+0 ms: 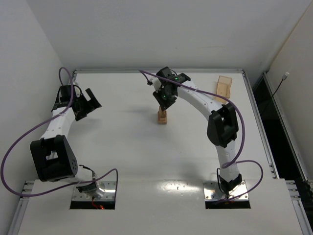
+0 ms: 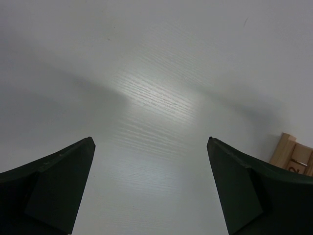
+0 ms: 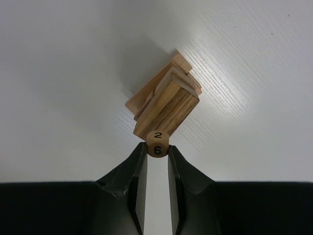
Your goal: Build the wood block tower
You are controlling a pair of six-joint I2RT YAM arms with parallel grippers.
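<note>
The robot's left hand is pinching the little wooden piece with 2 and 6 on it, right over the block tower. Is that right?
No, it is the right hand pinching the little wooden piece with 2 and 6 on it over the block tower; the right wrist view shows it. The left hand is open and empty.

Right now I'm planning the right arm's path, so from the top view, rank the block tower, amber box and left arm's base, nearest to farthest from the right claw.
1. Block tower: in the middle, right at the right claw, which grips a numbered piece.
2. Amber box: far back on the right.
3. Left arm's base: front left.
</note>
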